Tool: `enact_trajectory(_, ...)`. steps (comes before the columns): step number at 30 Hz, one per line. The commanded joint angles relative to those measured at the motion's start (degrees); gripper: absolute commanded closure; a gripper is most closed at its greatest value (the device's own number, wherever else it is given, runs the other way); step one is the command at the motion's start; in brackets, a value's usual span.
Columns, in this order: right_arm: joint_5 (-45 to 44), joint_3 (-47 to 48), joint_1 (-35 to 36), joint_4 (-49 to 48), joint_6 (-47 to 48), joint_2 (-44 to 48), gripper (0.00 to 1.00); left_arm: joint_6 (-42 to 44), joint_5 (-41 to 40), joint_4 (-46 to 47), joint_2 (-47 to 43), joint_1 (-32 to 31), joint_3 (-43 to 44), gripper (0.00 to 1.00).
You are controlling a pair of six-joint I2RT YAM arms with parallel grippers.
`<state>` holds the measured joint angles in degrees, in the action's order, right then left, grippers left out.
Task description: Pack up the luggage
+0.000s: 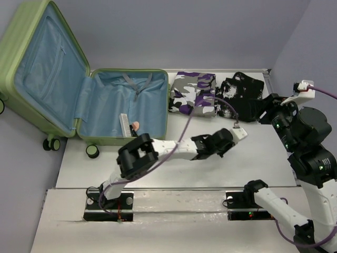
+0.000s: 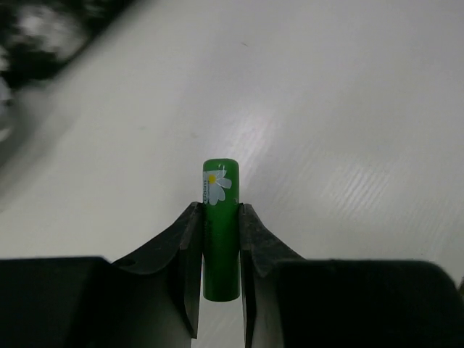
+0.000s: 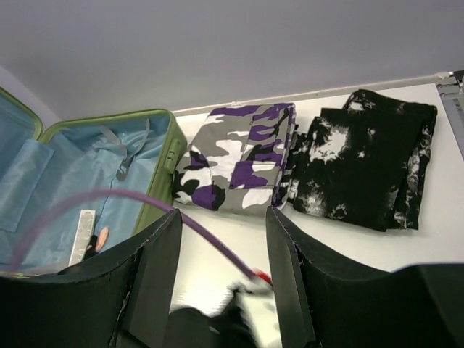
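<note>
The luggage lies open at the back left, light green with blue lining; its lid leans back. A white flat item and a small pink item lie in its base. My left gripper hovers over the middle of the table, shut on a small green tube with a daisy print, as the left wrist view shows. My right gripper is open and empty, near the black-and-white cloth. In the right wrist view it looks over the luggage.
A folded purple-grey camouflage cloth lies just right of the luggage, and a folded black-and-white cloth beside it; both show in the right wrist view. The left arm's purple cable shows beyond my right fingers. A suitcase wheel rests on the table.
</note>
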<state>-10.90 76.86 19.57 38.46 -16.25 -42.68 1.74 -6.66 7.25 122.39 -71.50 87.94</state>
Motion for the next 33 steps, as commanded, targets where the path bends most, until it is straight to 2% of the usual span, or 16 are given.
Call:
enact_trajectory(1, -1.8, -0.6, 0.1, -3.1, 0.6, 1.5, 0.45, -7.3, -5.7, 12.1, -23.1, 6.1, -9.8, 0.94)
enact_trajectory(5, 0.1, -3.8, 0.1, -4.6, 0.3, -0.4, 0.44, -14.9, -10.3, 12.1, -40.6, 14.4, -22.7, 0.94)
enact_trajectory(8, 1.4, -6.8, 0.1, -7.3, -0.6, -1.7, 0.41, -17.9, -12.6, 9.2, -49.8, 19.9, -27.5, 0.94)
enact_trajectory(11, 5.1, -11.5, 0.1, -11.9, -1.7, -4.3, 0.37, -22.1, -16.4, 5.8, -55.5, 30.6, -32.9, 0.91)
enact_trajectory(12, 5.5, -12.1, 0.1, -11.9, -1.9, -5.0, 0.37, -22.1, -16.7, 5.2, -56.5, 30.6, -33.8, 0.91)
enact_trajectory(13, 6.2, -12.6, 0.1, -13.2, -2.0, -5.7, 0.36, -23.3, -17.2, 5.2, -57.4, 35.2, -34.8, 0.91)
enact_trajectory(15, 7.5, -14.1, 0.1, -15.0, -2.1, -8.3, 0.34, -25.1, -17.1, 5.0, -58.4, 39.7, -37.2, 0.87)
enact_trajectory(16, 7.6, -14.6, 0.1, -15.4, -2.1, -9.3, 0.33, -26.6, -16.4, 5.2, -58.2, 44.2, -37.8, 0.73)
enact_trajectory(18, 7.5, -15.5, 0.1, -15.7, -2.6, -11.5, 0.31, -28.5, -15.5, 4.7, -56.3, 47.8, -38.4, 0.46)
enact_trajectory(19, 6.4, -17.2, 0.1, -16.9, -2.8, -13.6, 0.30, -30.6, -15.0, 4.4, -55.5, 50.2, -38.4, 0.19)
enact_trajectory(21, 5.0, -18.7, 0.1, -18.4, -3.5, -15.7, 0.27, -32.4, -12.5, 4.7, -54.2, 51.4, -38.5, 0.01)
enact_trajectory(26, 0.2, -20.6, 0.1, -22.7, -5.0, -21.0, 0.25, -34.0, -7.2, 9.4, -57.9, 51.1, -40.9, 0.01)
enact_trajectory(29, -1.5, -19.6, -4.1, -23.8, -5.7, -24.0, 0.24, -33.0, -6.3, 10.3, -60.9, 47.4, -42.4, 0.01)
enact_trajectory(30, -1.3, -19.5, -7.5, -24.5, -5.9, -24.8, 0.24, -32.8, -5.8, 10.7, -61.4, 46.1, -42.6, 0.01)
enact_trajectory(31, -1.1, -19.5, -7.5, -24.7, -6.1, -25.6, 0.24, -32.5, -5.7, 10.9, -61.7, 44.7, -42.8, 0.01)
enact_trajectory(33, -0.7, -19.7, -13.9, -25.4, -6.8, -27.9, 0.23, -32.2, -5.6, 11.1, -62.8, 40.1, -43.6, 0.01)
